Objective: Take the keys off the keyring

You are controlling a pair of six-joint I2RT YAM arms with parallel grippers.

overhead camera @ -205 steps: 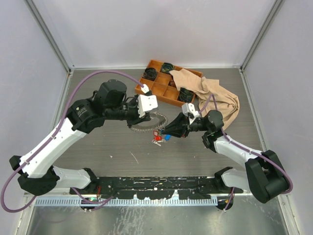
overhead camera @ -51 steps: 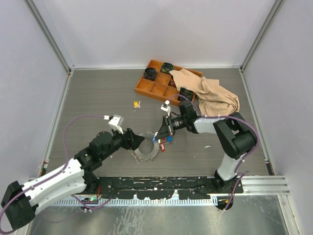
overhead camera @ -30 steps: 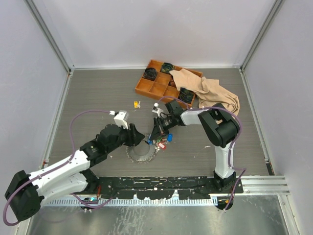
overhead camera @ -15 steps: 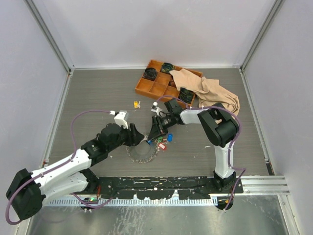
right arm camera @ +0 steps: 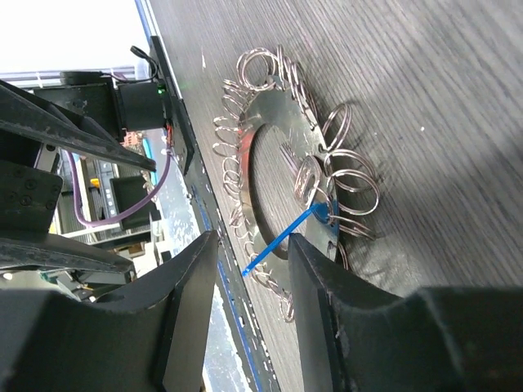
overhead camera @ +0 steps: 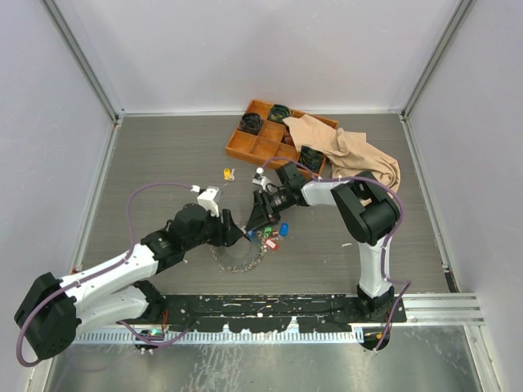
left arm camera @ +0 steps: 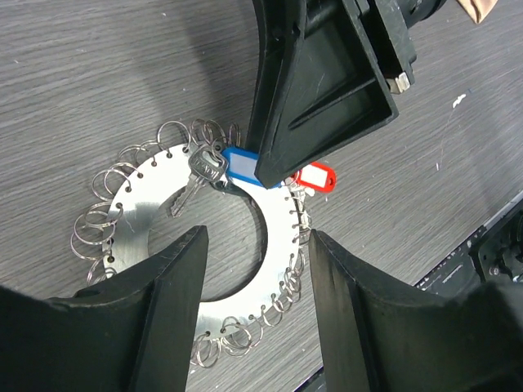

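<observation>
Grey wood-grain worktop carries the keyring, a flat silver disc edged with small wire loops. It lies near the front, between the two arms. A silver key with a blue tag rests at the disc's inner edge, and a red tag lies just beside it. The left gripper hangs over the disc, jaws about half open. The right gripper points down at the blue tag, jaws apart, with the tag's edge showing in the gap.
</observation>
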